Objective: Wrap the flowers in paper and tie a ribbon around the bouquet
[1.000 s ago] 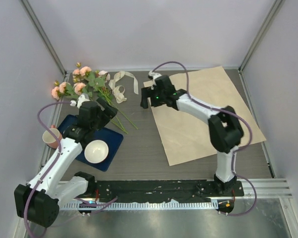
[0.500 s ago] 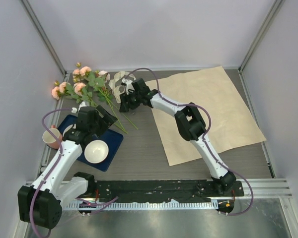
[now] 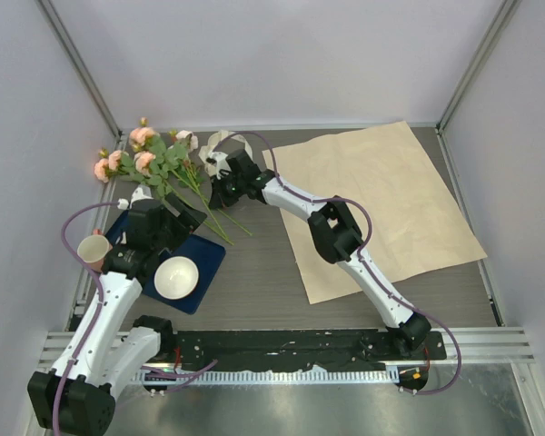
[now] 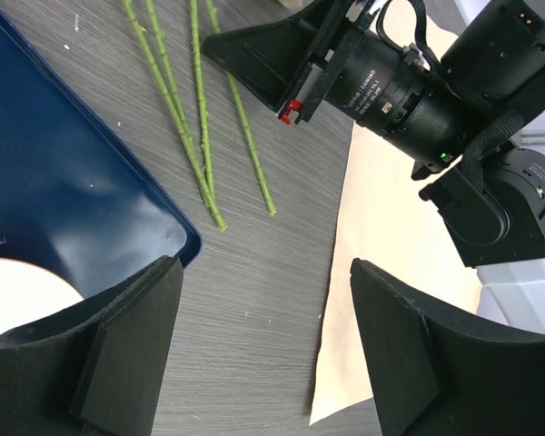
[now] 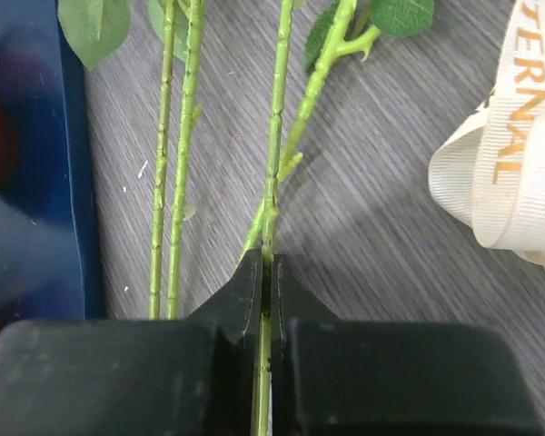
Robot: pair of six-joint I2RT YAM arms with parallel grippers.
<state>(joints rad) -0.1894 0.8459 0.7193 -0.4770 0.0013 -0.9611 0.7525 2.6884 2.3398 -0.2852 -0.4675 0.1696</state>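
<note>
The flowers [image 3: 150, 154], pink roses with green leaves, lie at the far left, and their long stems [image 3: 216, 218] run toward the middle. My right gripper [image 3: 221, 189] reaches across to them. In the right wrist view it [image 5: 267, 268] is shut on one or two thin green stems [image 5: 274, 136]; two more stems lie free to its left. The cream ribbon [image 3: 223, 145] lies curled just behind that gripper, and its printed strip [image 5: 518, 136] shows beside the stems. The paper [image 3: 391, 209] lies flat on the right, beige face up. My left gripper [image 4: 263, 354] hangs open over the tray's back edge, beside the flower stems.
A dark blue tray [image 3: 206, 262] at the left holds a white bowl [image 3: 176, 277]. A small cup [image 3: 93, 250] stands beside it. The right arm [image 4: 409, 91] stretches over the table's middle. Frame posts and white walls close in the sides and back.
My right arm swung left from the paper's far corner to the flower stems and shut on a stem. The left gripper drew back a little toward the tray, still open.
</note>
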